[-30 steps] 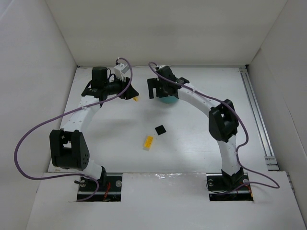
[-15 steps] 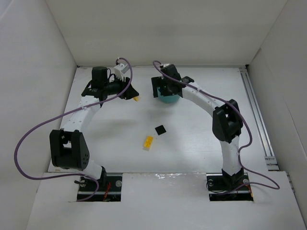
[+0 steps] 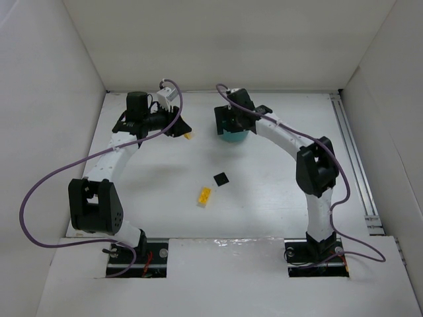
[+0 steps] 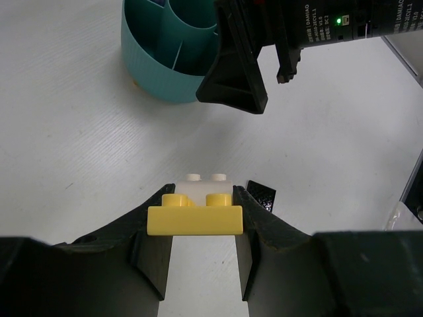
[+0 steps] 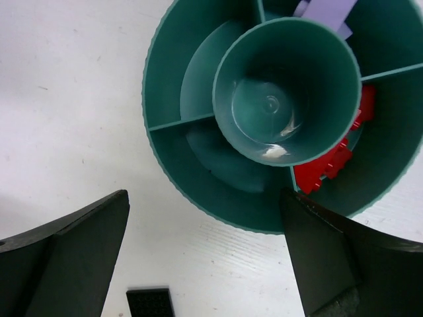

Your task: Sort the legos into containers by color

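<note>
The left gripper [image 4: 200,228] is pinching a yellow brick [image 4: 195,220] near the far edge, beside the teal dish [image 5: 198,191], where the right gripper [image 5: 205,261] is hovering, jaws spread. I'd be dropping it into a bare wedge, avoiding the red bricks [image 5: 330,162].

White arms [image 3: 111,157], black joints [image 3: 96,205], purple cables [image 3: 20,211]

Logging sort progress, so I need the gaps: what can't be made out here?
Top view: what lies in the teal dish, hidden under the right gripper.
Right wrist view: the purple lego and black lego, cut off by edges.
Left wrist view: the pale lego, mostly behind the yellow lego.
</note>
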`<state>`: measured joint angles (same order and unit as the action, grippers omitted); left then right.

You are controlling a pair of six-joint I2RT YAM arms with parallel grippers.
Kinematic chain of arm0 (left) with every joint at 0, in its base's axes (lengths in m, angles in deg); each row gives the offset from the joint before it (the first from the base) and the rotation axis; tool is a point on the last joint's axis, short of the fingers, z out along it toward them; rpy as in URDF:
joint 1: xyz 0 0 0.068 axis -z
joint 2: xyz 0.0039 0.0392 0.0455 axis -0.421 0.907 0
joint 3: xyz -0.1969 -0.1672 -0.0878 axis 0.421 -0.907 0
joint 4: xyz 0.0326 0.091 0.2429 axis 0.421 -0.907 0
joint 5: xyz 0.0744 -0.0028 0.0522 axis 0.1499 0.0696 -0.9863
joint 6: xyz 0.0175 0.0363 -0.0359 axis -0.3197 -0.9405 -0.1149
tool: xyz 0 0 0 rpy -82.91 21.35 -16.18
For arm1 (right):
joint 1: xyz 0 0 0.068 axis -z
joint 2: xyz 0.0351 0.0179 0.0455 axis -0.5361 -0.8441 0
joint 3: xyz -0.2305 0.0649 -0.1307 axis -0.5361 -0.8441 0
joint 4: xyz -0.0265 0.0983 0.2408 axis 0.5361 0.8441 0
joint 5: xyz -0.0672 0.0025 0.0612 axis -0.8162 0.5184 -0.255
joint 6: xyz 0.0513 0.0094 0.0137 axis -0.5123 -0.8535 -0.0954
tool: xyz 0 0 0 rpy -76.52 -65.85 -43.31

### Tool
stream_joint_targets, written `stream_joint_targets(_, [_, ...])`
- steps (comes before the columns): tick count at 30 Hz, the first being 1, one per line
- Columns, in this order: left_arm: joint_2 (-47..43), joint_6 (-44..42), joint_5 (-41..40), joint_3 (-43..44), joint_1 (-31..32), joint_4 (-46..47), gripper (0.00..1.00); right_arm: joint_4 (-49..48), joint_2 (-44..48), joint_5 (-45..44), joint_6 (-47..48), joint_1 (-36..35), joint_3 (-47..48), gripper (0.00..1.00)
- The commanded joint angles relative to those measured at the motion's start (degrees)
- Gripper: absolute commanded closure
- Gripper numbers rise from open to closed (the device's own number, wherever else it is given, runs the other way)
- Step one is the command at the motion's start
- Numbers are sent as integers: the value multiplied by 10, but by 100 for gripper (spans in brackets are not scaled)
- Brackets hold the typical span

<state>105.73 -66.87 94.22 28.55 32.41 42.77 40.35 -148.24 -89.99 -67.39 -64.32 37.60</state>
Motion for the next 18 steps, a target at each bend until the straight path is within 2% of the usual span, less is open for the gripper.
stream_joint_targets(1, [-16,7,16,-4,-2,22,100,-18,43,-11,9,10,-6,1])
stream_joint_targets(18, [-10,12,16,1,-2,22,100,-18,48,-16,3,28,-16,1])
